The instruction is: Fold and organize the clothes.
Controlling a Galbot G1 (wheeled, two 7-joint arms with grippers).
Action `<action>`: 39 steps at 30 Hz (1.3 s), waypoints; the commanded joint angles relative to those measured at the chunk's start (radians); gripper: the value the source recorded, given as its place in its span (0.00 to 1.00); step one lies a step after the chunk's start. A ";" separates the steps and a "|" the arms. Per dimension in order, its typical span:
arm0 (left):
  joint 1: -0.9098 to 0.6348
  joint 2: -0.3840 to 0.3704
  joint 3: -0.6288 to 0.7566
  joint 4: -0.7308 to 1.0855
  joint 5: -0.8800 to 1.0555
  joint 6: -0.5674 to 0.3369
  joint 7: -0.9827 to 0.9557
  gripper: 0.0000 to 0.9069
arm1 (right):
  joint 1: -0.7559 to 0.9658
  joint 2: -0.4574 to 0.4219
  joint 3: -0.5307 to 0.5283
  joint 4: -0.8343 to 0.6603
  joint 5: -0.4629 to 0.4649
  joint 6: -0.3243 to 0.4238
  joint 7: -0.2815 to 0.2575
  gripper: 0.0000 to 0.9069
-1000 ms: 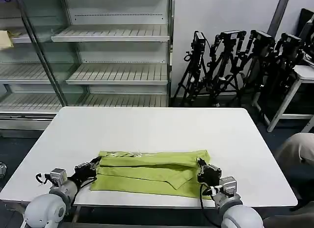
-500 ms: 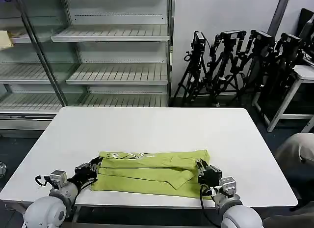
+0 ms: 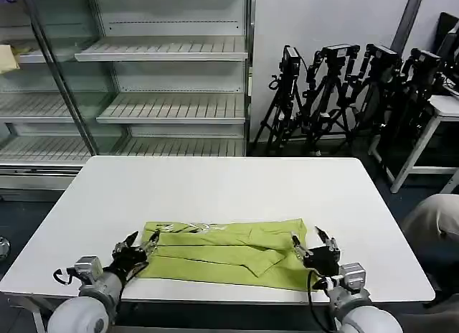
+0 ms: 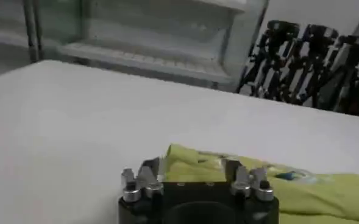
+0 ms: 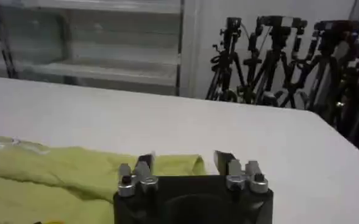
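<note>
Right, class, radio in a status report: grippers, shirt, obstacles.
Left gripper open at T-shirt's left end. Right gripper open at its right end. Lime T-shirt folded into a long band near the white table's front edge. Nothing blocking.

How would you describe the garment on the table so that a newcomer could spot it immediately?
On the white table before the empty shelving, look along the near edge. A lime yellow-green T-shirt lies there folded into a long band, between the open left gripper and open right gripper. It is the table's one coloured thing.
</note>
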 commanded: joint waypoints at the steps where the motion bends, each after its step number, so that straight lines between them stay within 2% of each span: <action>1: 0.010 -0.046 0.065 0.024 -0.038 -0.001 -0.098 0.32 | -0.054 0.005 0.055 0.025 -0.008 0.018 -0.012 1.00; 2: 0.015 -0.049 0.072 0.027 -0.038 -0.018 -0.093 0.09 | -0.055 0.006 0.056 0.025 -0.011 0.021 -0.013 1.00; 3: 0.019 -0.053 0.075 0.029 -0.036 -0.023 -0.090 0.01 | -0.057 0.006 0.056 0.026 -0.012 0.022 -0.014 1.00; 4: 0.023 -0.056 0.077 0.027 -0.032 -0.023 -0.090 0.00 | -0.059 0.007 0.057 0.026 -0.012 0.023 -0.014 1.00; 20: 0.009 -0.078 0.106 0.058 0.045 -0.032 -0.093 0.01 | -0.076 0.014 0.052 0.027 -0.035 0.039 -0.016 1.00; 26: -0.002 -0.065 0.081 0.060 0.066 -0.043 -0.092 0.02 | -0.078 0.013 0.051 0.031 -0.039 0.041 -0.015 1.00; 30: -0.011 -0.017 0.016 0.033 0.067 -0.040 -0.072 0.01 | -0.070 0.010 0.044 0.031 -0.042 0.041 -0.014 1.00; 36: -0.011 0.116 -0.189 0.027 0.083 -0.037 -0.005 0.01 | -0.058 0.012 0.025 0.027 -0.047 0.042 -0.014 1.00; 39: -0.003 0.175 -0.290 0.055 0.150 -0.051 0.048 0.01 | -0.050 0.013 0.017 0.021 -0.049 0.043 -0.014 1.00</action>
